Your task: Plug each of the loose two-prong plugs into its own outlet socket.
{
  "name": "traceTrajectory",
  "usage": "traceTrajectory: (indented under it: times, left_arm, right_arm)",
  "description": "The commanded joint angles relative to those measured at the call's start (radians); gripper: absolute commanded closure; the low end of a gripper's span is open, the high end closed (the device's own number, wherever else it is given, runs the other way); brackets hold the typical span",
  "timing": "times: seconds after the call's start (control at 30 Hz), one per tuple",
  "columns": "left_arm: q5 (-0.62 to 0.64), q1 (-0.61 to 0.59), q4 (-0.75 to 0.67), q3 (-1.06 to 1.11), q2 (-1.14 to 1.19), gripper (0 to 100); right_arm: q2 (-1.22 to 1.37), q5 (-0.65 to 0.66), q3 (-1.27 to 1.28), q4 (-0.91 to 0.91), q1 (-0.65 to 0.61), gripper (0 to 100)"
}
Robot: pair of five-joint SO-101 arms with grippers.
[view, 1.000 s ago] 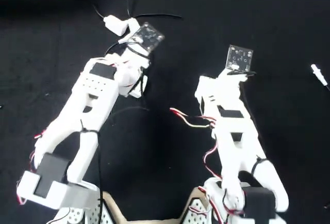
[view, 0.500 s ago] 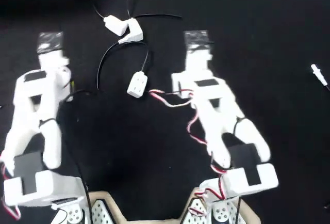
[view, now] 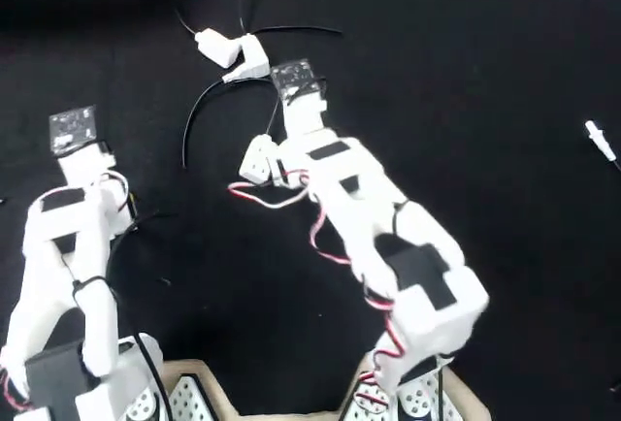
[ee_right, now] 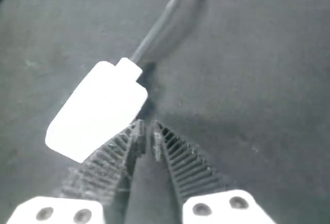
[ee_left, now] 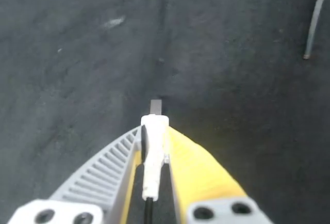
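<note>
Swung left, the right gripper (ee_right: 146, 131) sits all but closed and empty, we note, just beside the socket block (view: 258, 159) mid-table, well right of the plug (ee_left: 153, 167) clamped in the left gripper (ee_left: 154, 129).

2 arms (view: 359, 198), 2 sockets (view: 255, 157), perhaps 3 plugs (ee_left: 153, 152)

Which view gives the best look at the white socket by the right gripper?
The right wrist view: the socket lies nearly whole and close beside the right gripper, its cable leading away. In the high view the right arm covers part of it.
</note>
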Motion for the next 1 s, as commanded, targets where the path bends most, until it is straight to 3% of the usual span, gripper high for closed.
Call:
traceTrajectory:
  times: [0.0,0.3,0.6,0.7,0.97]
  left_arm:
    - [0.051,-0.056,-0.006,0.005,-0.025,97]
    - [0.057,-0.091,-0.063,0.025,-0.034,97]
    - [0.057,-0.061,-0.064,0.025,-0.034,97]
    - [0.057,-0.061,-0.064,0.027,-0.034,97]
    - [0.058,-0.022,-0.098,0.024,-0.032,97]
  right_arm:
    - [0.093,0.005,-0.222,0.103,-0.052,95.6]
    - [0.308,0.005,-0.568,0.282,-0.18,95.6]
    - [0.321,0.006,-0.607,0.325,-0.245,95.6]
    - [0.321,0.006,-0.611,0.379,-0.227,95.6]
    - [0.211,0.002,-0.602,0.551,-0.032,95.9]
